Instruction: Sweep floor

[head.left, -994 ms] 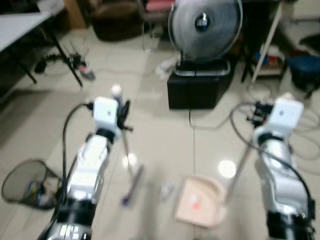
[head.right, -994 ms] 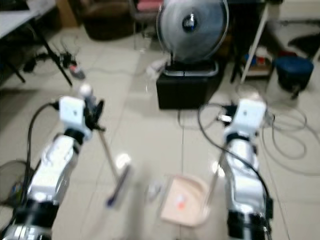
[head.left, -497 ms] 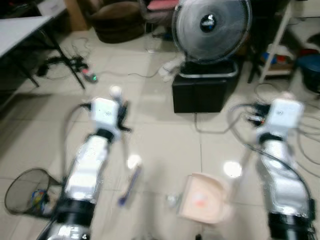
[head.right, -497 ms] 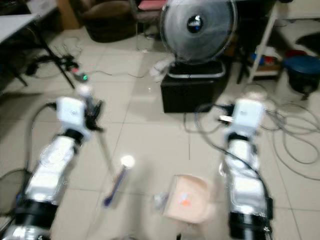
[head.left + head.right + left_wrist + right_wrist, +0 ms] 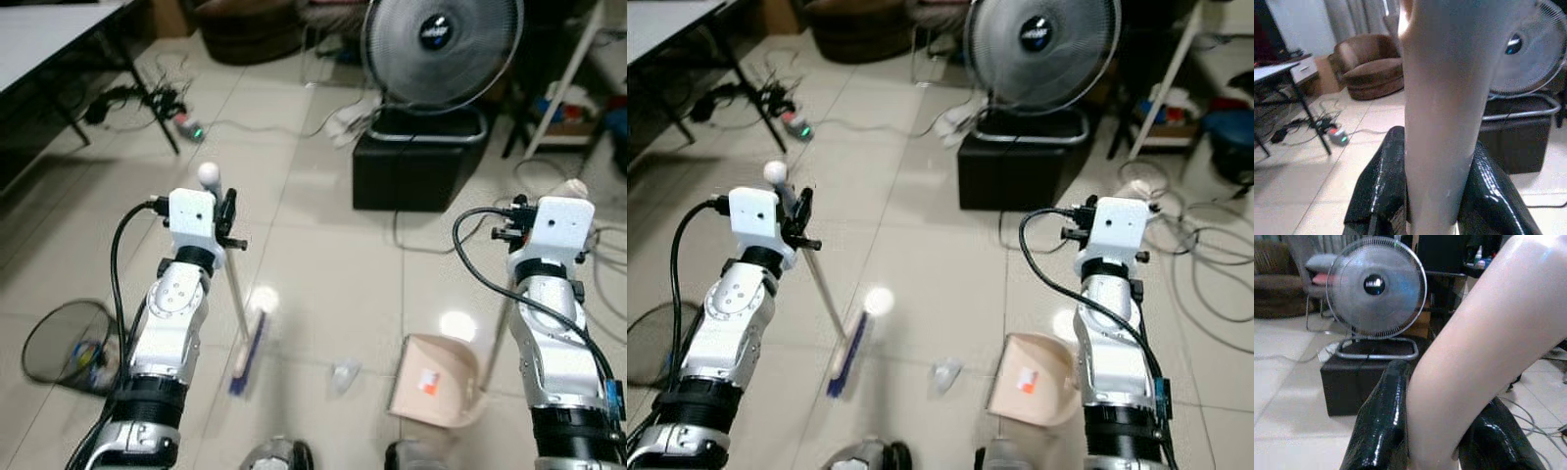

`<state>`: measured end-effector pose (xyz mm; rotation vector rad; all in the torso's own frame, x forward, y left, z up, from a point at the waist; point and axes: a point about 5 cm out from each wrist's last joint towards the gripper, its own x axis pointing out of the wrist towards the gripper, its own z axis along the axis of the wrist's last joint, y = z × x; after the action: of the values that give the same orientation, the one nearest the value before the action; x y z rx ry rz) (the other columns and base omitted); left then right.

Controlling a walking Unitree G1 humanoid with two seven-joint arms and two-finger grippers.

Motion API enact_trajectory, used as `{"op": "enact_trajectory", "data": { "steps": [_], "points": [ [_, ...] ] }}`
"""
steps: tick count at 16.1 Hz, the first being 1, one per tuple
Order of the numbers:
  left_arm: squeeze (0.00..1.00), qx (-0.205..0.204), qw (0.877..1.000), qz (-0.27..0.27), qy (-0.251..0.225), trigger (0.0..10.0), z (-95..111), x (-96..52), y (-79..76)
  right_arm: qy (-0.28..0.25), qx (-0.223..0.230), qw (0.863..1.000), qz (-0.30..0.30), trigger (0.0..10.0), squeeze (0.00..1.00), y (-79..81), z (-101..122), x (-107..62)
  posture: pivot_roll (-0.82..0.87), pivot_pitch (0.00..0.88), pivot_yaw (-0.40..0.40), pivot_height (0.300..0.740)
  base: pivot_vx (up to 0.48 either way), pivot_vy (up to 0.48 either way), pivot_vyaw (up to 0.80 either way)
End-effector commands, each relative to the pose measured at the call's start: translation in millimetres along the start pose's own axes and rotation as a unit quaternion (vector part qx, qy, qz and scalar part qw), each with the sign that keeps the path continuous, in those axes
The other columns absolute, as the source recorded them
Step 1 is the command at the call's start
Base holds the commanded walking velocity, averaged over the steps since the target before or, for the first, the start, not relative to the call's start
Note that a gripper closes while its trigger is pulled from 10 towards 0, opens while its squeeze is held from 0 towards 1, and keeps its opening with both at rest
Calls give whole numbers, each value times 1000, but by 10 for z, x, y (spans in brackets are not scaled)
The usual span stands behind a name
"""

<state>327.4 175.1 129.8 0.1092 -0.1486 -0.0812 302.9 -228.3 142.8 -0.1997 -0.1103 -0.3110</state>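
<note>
My left gripper (image 5: 227, 221) is shut on the broom's pale handle (image 5: 1437, 122), just under its white ball tip (image 5: 208, 174). The handle slants down to the blue broom head (image 5: 247, 352) on the tiled floor. My right gripper (image 5: 1442, 431) is shut on the dustpan's pale handle (image 5: 1484, 347), near its top end (image 5: 571, 188). The beige dustpan (image 5: 431, 384) rests on the floor with an orange scrap inside. A crumpled clear bit of litter (image 5: 343, 374) lies between the broom head and the dustpan, touching neither.
A standing fan (image 5: 441, 44) sits on a black box (image 5: 416, 168) ahead. A wire mesh bin (image 5: 61, 343) stands at my left, loose cables (image 5: 1205, 264) lie at the right. A table leg (image 5: 157, 108) and power strip (image 5: 189, 127) are at the far left.
The whole picture has shifted and sharpened, so the camera moved. Both grippers keep their hold. The dustpan now lies a little further right of the litter.
</note>
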Motion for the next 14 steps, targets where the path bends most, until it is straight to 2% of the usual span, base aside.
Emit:
{"op": "enact_trajectory", "data": {
  "steps": [1, 3, 7, 9, 11, 12, 13, 14],
  "points": [
    [0, 9, 1000, 12, -24, 10000, 76, 28, 59, -34, -12, 999, 5, 10000, 0, 12, 102, 29, 4, 209, 121, 740, 0, 0, 0],
    [0, -15, 998, 37, -41, 10000, 33, -1, 87, -43, -15, 999, 13, 10000, 0, 31, 85, 110, 15, 265, 123, 740, 0, 0, 0],
    [0, -17, 998, 20, -49, 10000, -27, -38, 3, -71, -17, 997, 29, 10000, 0, 91, 110, 200, 36, 319, 113, 740, 0, 0, 0],
    [0, -14, 999, -6, -45, 10000, -90, -54, -94, -76, -23, 994, 77, 10000, 0, 392, 35, 199, 49, 345, 114, 740, 0, 0, 0],
    [0, -4, 998, -42, -36, 10000, -137, -50, -215, -65, -26, 991, 112, 10000, 0, 671, -69, 116, 58, 357, 116, 740, 0, 0, 0],
    [0, -3, 998, -46, -36, 10000, -145, -51, -232, -64, -23, 991, 116, 10000, 0, 701, -82, 107, 58, 357, 116, 740, 0, 0, 0],
    [0, -5, 998, -59, -33, 10000, -165, -49, -298, -61, -7, 990, 128, 10000, 0, 843, -112, 43, 63, 358, 121, 740, 0, 0, 0],
    [0, -8, 997, -66, -33, 10000, -167, -38, -339, -60, 5, 989, 132, 10000, 0, 906, -113, 13, 65, 359, 125, 740, 0, 0, 0]
  ]
}}
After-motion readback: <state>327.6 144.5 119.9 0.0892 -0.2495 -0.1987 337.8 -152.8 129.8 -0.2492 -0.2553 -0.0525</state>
